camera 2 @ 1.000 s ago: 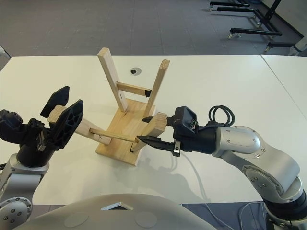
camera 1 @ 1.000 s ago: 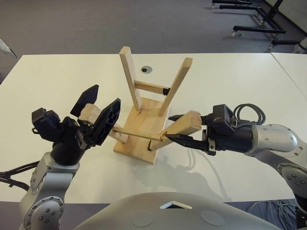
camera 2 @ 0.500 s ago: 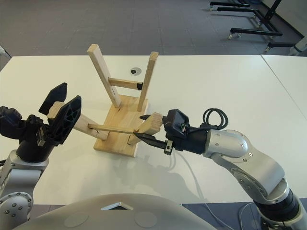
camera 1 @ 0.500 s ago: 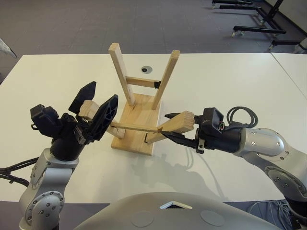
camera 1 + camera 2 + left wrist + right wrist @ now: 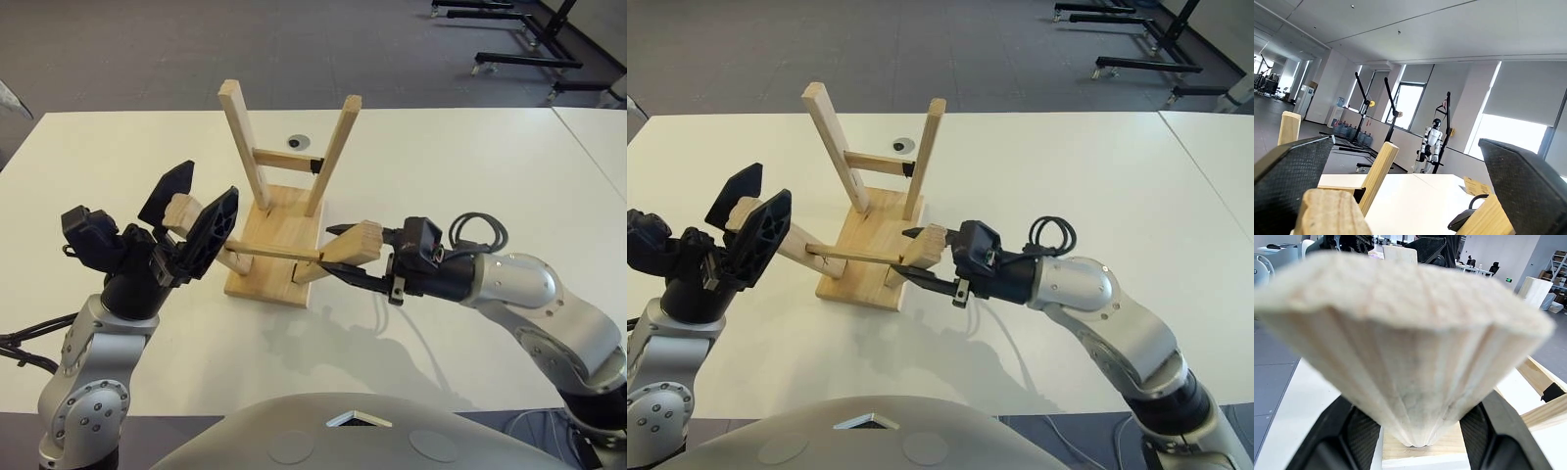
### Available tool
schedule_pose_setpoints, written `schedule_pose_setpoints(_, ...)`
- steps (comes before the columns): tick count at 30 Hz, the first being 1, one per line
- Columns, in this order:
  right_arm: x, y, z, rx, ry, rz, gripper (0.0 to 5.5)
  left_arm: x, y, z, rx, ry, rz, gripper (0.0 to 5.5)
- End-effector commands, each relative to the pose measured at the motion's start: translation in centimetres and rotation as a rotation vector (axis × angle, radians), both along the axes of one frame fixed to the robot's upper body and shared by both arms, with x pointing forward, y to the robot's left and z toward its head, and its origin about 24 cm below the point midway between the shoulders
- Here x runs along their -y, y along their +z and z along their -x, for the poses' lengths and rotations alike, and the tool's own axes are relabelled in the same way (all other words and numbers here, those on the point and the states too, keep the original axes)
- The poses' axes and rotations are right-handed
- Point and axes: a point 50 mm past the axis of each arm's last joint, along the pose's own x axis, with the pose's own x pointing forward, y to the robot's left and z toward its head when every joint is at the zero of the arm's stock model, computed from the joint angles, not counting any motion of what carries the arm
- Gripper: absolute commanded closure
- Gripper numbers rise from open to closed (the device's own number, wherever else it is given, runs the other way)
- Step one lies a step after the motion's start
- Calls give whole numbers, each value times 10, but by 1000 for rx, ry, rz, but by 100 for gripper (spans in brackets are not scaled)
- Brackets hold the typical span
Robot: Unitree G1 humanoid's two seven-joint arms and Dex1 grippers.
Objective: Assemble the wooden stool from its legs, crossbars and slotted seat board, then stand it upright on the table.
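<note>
One stool (image 5: 284, 211) sits upside down btw your two claws: seat board (image 5: 279, 225) flat on the table (image 5: 470, 157), legs up. The two far legs (image 5: 245, 147) stand nearly upright beyond both claws, joined by a short crossbar (image 5: 284, 160). The two near legs splay outward, one toward each claw, w/ a thin bar (image 5: 274, 253) running across btw them.

Your right claw (image 5: 330, 250) is clamped on the free end of the near-right leg (image 5: 355, 243), one finger on the far side and one on the near side. In the right wrist view that leg end sits tight btw both pads (image 5: 1347, 440). The leg slants down from the claw to the near-right part of the board.

Your left claw (image 5: 208, 180) is spread wide. The near-left leg (image 5: 179, 211) has its free end inside the gap, approx. at the finger roots. From the left wrist view it lies close to one finger (image 5: 1288, 166) and well apart from the other. Can't tell if it touches that finger.

Rest: a small round hole (image 5: 299, 142) in the table beyond the far legs, a looped cable (image 5: 480, 230) just behind the right claw at its wrist, and wheeled frames (image 5: 519, 59) on the floor well past the table.
</note>
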Motion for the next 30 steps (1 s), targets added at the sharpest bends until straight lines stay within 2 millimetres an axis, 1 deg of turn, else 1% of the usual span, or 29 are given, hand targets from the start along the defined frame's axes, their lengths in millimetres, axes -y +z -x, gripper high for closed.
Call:
schedule_pose_setpoints(1, -2, -7, -17, -18, -54, 99, 345, 10, -5, -1, -18, -91, -9, 10)
schedule_pose_setpoints(3, -9, -3, -20, -21, -21, 99, 345, 12, -5, -2, -15, -97, -7, 10)
schedule_pose_setpoints(9, -22, 2, -23, -51, 34, 96, 345, 13, -6, -6, -10, -104, -6, 10)
schedule_pose_setpoints(14, -33, 0, -27, -110, 99, 107, 345, 14, -6, -10, 1, -116, -9, 10)
schedule_pose_setpoints(17, -36, -1, -28, -119, 125, 128, 345, 16, -6, -13, 7, -124, -7, 10)
schedule_pose_setpoints(23, -37, 4, -34, -115, 144, 126, 345, 20, -10, -19, 15, -137, 10, 10)
schedule_pose_setpoints(24, -37, 4, -35, -117, 144, 123, 307, 20, -11, -21, 19, -138, 11, 10)
schedule_pose_setpoints(27, -39, 6, -38, -119, 141, 104, 251, 21, -12, -24, 27, -145, 13, 10)
schedule_pose_setpoints(29, -41, 7, -40, -115, 140, 90, 227, 21, -12, -25, 31, -148, 14, 10)
schedule_pose_setpoints(30, -42, 8, -41, -113, 139, 86, 199, 21, -12, -25, 32, -149, 14, 10)
